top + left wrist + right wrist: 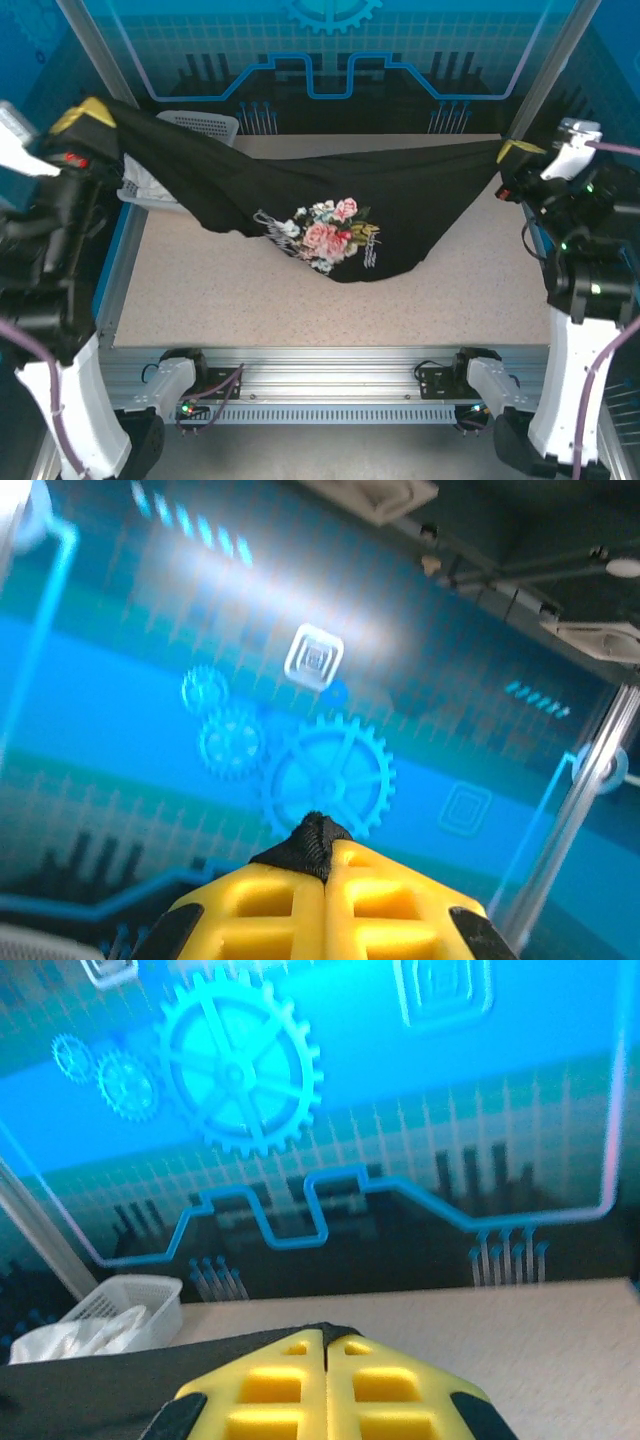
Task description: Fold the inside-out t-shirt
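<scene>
Yellow fingers [270, 905] of your left gripper [322, 848] sit pressed together at the bottom of the left wrist view. A small tuft of the black t-shirt [315, 835] is pinched between their tips, with the blue gear-patterned backdrop [330, 775] behind. The right wrist view gives you the same closed pose on your right gripper [325, 1335]: its pads meet, and dark fabric runs off to the lower left from under them. That view also takes in a white basket [130, 1295] with a white cloth [70, 1335] in it, at the table's far left corner.

From the top camera you get the whole span. The shirt hangs stretched between both raised grippers, left high and right slightly lower. It sags in the middle, where the floral print [325, 235] faces up. You cannot tell whether that lowest fold touches the table [220, 300] or hangs just above it. The shirt's left stretch crosses in front of the basket. Bare tabletop lies between the sagging fold and the near edge, and more along the far right side behind the shirt.
</scene>
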You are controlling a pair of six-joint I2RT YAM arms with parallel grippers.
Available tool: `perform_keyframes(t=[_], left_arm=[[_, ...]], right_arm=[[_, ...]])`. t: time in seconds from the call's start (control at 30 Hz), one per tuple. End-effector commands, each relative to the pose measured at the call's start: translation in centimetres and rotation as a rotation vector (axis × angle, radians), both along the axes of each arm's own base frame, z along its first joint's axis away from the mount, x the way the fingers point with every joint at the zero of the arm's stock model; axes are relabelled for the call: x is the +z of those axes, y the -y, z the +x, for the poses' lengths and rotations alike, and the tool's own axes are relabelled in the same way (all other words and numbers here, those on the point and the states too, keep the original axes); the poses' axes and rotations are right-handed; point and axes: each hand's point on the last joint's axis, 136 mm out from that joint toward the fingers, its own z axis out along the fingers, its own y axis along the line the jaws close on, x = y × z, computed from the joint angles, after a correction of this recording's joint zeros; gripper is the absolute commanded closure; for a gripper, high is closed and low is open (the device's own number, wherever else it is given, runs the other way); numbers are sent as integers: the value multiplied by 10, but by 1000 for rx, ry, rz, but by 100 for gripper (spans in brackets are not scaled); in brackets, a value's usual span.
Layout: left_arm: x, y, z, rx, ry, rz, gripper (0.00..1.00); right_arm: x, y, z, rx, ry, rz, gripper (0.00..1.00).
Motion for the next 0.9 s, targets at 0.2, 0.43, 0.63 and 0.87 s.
perform_keyframes(t=[0.2, 0.43, 0.63, 0.87], left_arm=[[-6, -26, 45, 158, -84, 100, 100], [-59, -27, 136, 62, -207, 75, 100], [-72, -33, 184, 50, -257, 60, 100], [-20, -13, 128, -31, -108, 21, 100]], right_arm=[[-18, 7, 8, -22, -72, -42, 98], [-48, 1, 68, 75, -131, 59, 98], [-46, 10, 103, 56, -143, 49, 99], [0, 20, 65, -39, -47, -8, 100]])
